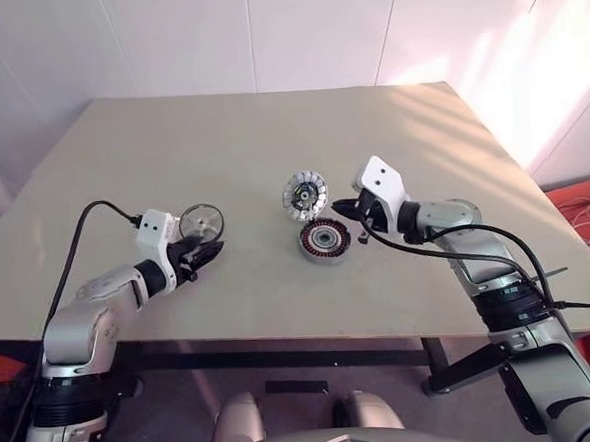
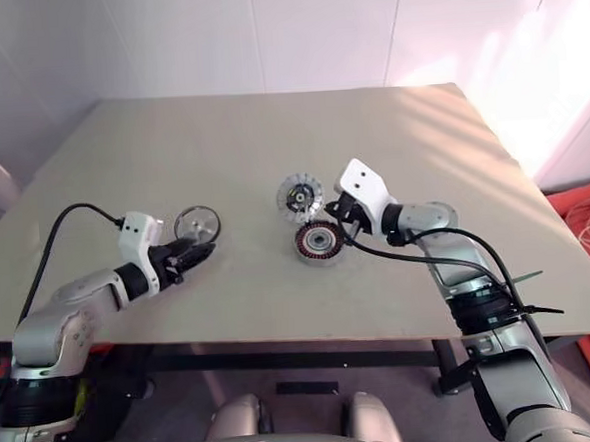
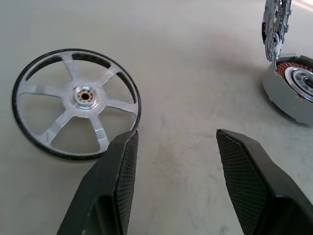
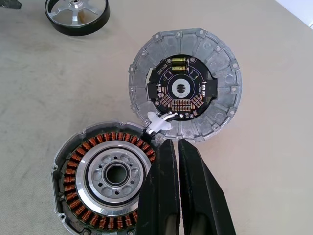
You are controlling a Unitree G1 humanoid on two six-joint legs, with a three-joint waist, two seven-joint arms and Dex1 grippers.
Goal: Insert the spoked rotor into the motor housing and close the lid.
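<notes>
1. Broadly, a pale beige table carries all the parts, which lie near its middle.
2. Next, the motor housing lies flat at centre, a grey round shell with coppery-brown windings ringing a pale metal centre with a dark bore.
3. Just beyond it, touching its far edge, the lid stands tilted on its rim, showing silver-white radial segments around a dark hub with small circuit parts.
4. Well to the left lies the spoked rotor, a thin shiny silver wheel with six spokes, a dark rim and a small central hub.
5. Beside the spoked rotor's near-right edge, the left gripper hangs with its fingers spread apart, holding nothing.
6. Finally, the right gripper sits at the housing's right edge, fingers pressed together and empty.
</notes>
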